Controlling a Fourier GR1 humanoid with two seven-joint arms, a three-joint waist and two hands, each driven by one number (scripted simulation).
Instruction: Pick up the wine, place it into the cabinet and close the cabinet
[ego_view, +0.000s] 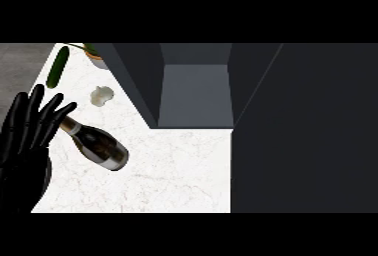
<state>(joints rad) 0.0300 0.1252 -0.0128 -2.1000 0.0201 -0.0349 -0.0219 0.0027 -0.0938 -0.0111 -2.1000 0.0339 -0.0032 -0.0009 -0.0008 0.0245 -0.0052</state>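
Observation:
The wine bottle (97, 145) lies on its side on the white marble counter (177, 175), dark glass with a silver band near its base, neck pointing up-left. My left hand (29, 130) stands open at the view's left edge, fingers straight and pointing up, and the bottle's neck lies right against its fingertips (65, 107). The cabinet (193, 95) stands open in the upper middle, showing a grey inside with nothing in it. My right hand does not show.
A green cucumber (57, 66) lies at the counter's far left. A white garlic bulb (102, 95) sits just beyond the bottle. A small pot (96, 54) stands by the cabinet's left wall. A wide dark panel (306, 130) fills the right side.

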